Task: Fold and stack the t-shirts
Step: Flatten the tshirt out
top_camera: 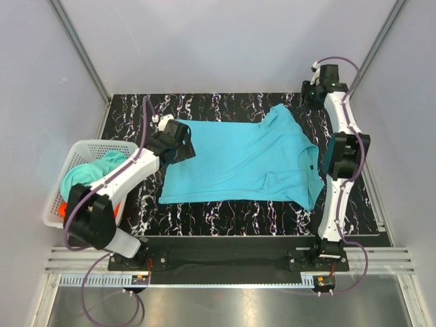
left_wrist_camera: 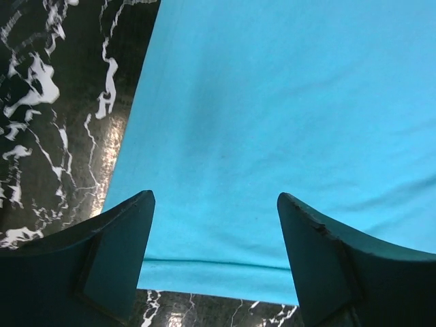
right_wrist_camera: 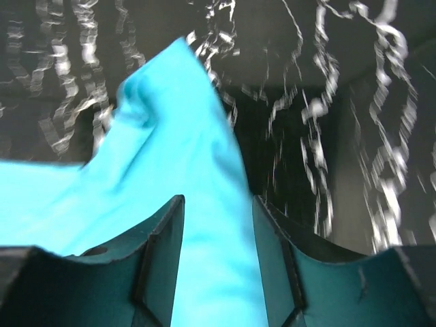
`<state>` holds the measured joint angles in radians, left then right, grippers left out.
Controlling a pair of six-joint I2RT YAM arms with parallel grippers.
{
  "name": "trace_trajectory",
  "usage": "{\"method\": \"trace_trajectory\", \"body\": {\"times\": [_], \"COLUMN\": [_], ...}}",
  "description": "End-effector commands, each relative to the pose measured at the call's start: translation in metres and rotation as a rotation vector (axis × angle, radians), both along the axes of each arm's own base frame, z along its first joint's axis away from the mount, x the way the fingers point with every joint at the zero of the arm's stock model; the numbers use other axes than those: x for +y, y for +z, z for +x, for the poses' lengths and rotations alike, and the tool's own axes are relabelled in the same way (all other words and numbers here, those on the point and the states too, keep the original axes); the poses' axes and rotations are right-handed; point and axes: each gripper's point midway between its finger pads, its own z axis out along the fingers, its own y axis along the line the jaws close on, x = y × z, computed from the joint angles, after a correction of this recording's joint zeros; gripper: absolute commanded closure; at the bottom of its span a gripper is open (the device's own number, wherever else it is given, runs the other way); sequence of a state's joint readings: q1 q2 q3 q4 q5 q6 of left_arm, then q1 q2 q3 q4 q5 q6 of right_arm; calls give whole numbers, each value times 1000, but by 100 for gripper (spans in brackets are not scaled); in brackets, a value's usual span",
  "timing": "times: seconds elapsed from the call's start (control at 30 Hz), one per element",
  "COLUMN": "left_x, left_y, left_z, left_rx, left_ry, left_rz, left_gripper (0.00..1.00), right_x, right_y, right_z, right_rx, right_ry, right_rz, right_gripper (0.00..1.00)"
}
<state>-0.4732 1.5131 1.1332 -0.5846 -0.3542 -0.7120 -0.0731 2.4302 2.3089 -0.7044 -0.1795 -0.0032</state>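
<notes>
One bright cyan t-shirt (top_camera: 238, 160) lies spread across the surface (top_camera: 204, 219); light and limp, it likely wants pinching at its hem corners. At its 9 o'clock edge the left gripper (left_wrist_camera: 214, 197) hangs with jaws wide apart, and at 2 o'clock the right gripper (right_wrist_camera: 218, 204) hovers with jaws parted, no cloth between them.

White lattice basket (top_camera: 95, 145) at left edge, black marbled table (top_camera: 225, 221).

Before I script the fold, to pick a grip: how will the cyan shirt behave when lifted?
Probably floppy: the shirt lies flat with soft wrinkles, so it should drape. Likely light, being thin cloth. Pushed, it may bunch, as its rumpled folds suggest.
</notes>
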Motion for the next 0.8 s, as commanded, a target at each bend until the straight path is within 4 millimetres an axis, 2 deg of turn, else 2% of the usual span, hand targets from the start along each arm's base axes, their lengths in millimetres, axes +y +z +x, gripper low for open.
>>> {"method": "trace_trajectory", "body": {"times": [0.0, 0.03, 0.07, 0.13, 0.17, 0.2, 0.23, 0.27, 0.37, 0.43, 0.47, 0.57, 0.77], "left_x": [-7, -14, -20, -26, -27, -27, -26, -25, -24, -25, -25, -25, -15], "left_y": [36, 42, 43, 40, 40, 43, 37, 35, 34, 31, 30, 25, 21], "left_z": [-4, -3, -14, -21, -26, -30, -35, -37, -46, -52, -53, -59, -67], "left_rx": [-79, -106, -109, -127, -126, -136, -127, -127, -122, -113, -111, -95, -103], "left_ry": [-111, -145, -210, -263, -273, -281, -281, -286, -291, -298, -299, -304, -282], "left_rz": [-34, -63, -98, -133, -143, -159, -158, -157, -178, -194, -200, -209, -191], "left_gripper": [20, 20, 20, 20, 20, 20, 20, 20, 20, 20, 20, 21, 21], "right_x": [-5, -3, -1, 0, 7, 4, 5, 8, 2, -4, 0, 9, 6], "right_y": [93, 86, 71, 57, 27, 36, 32, 21, -2, -14, -23, -35, -61], "right_z": [-57, -75, -109, -138, -167, -180, -189, -208, -231, -238, -244, -248, -257], "right_rx": [-20, 27, 96, 137, 227, 211, 217, 247, 310, 344, 367, 378, 410], "right_ry": [-120, -125, -130, -151, -148, -166, -176, -176, -203, -227, -218, -198, -221], "right_rz": [18, 25, 29, 59, 103, 127, 141, 146, 140, 124, 143, 185, 168], "right_gripper": [49, 49, 49, 48, 48, 49, 50, 50, 53, 54, 55, 56, 53]}}
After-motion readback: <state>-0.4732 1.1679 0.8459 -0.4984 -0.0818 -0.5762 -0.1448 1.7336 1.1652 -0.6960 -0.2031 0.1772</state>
